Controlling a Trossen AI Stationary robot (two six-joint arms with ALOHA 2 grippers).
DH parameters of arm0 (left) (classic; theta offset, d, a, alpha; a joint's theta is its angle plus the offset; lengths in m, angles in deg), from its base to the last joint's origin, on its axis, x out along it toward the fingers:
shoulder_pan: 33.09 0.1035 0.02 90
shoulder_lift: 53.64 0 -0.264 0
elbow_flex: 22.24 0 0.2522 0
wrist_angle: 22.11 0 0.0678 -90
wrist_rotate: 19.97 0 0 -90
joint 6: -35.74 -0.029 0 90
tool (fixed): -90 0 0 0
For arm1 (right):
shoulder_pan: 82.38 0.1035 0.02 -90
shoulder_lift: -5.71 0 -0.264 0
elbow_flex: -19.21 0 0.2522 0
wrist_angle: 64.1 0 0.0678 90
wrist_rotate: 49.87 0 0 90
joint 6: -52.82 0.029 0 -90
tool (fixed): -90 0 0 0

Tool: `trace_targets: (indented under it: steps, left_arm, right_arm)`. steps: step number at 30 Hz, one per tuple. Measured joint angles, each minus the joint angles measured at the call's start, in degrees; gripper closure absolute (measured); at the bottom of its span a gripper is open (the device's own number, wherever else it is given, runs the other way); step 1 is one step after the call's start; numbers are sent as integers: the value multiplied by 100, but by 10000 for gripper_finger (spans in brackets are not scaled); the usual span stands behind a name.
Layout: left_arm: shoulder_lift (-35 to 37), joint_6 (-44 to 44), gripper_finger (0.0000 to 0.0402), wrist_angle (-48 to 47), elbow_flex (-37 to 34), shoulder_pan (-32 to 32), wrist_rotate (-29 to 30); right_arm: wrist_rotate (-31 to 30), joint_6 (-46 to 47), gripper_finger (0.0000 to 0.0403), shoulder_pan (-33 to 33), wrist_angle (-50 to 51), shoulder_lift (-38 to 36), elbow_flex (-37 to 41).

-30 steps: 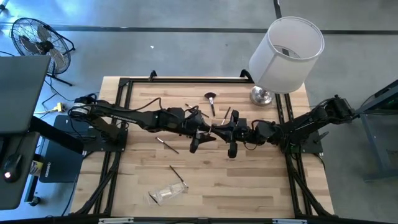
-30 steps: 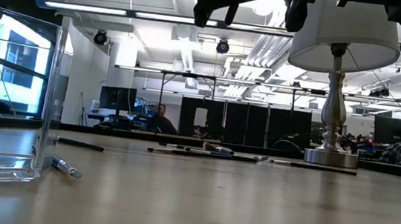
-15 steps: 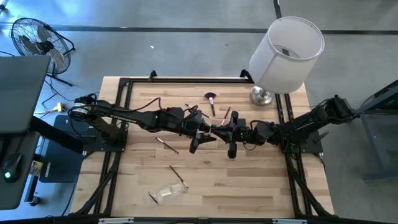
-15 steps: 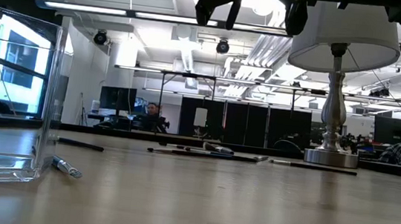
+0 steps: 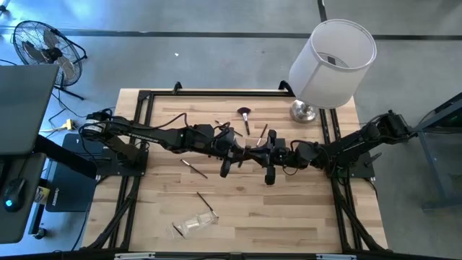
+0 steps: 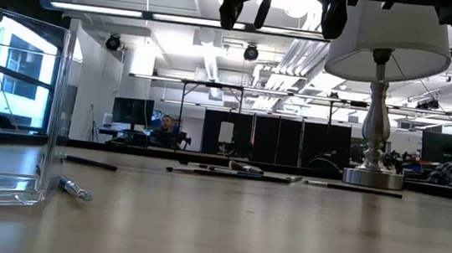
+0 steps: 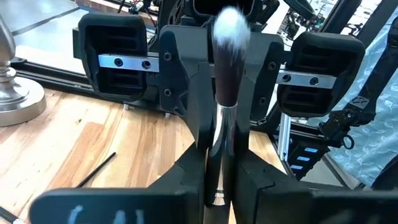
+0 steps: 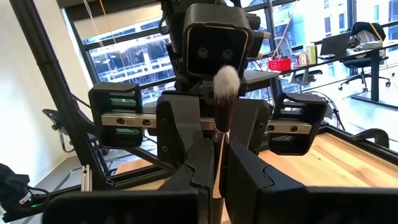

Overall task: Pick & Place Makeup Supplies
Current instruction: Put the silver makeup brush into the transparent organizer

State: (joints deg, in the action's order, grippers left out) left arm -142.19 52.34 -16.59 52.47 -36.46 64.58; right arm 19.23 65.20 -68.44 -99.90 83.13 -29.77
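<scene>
An upright makeup brush (image 7: 222,118) with a pale fluffy head (image 8: 226,79) on top hangs high over the table's middle (image 5: 250,151). My left gripper (image 7: 219,190) and my right gripper (image 8: 221,180) face each other there, and both are shut on the brush. More brushes lie flat on the wood: one with a reddish-brown head (image 5: 245,115) at the far side, two thin ones (image 5: 193,167) (image 5: 206,202) nearer. In the low view both grippers are cut off by the picture's top edge. My left gripper pinches the brush between its two fingers, low down just under the silver ferrule (image 7: 219,163). The fingers come level from the table's left and lie across the brush. It stands upright, head up, clear of the table. My right gripper pinches the thin handle (image 8: 220,152) between its two fingers, well below the head. It comes level from the table's right, across the brush. The brush stands upright in the hold, lifted clear.
A white-shaded lamp (image 5: 332,58) stands at the far right corner on its silver base (image 7: 15,93). A clear plastic container (image 5: 193,226) sits near the front edge with a brush (image 6: 75,187) beside it. Black frame rails run along the table's sides.
My left gripper has shut on the brush that my right gripper holds up. Neither arm has shifted, and the brush has stayed upright in the same place.
</scene>
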Motion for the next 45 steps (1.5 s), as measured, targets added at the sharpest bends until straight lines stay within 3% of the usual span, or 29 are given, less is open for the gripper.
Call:
trace_targets:
  steps: [21,26,37,45]
  left_arm:
    - [65,25,364,-510,0,2,48]
    - [289,18,364,-911,-3,4,170]
    - [1190,18,353,-1229,7,-119,989]
    - [1683,113,363,-1906,-4,-1216,3115]
  right_arm:
    - [-273,214,331,-4,179,-152,7]
    - [-271,252,313,-4,992,-661,7]
    - [165,1525,307,-2,3543,-1381,9]
    - [479,1751,307,-2,4269,-1357,9]
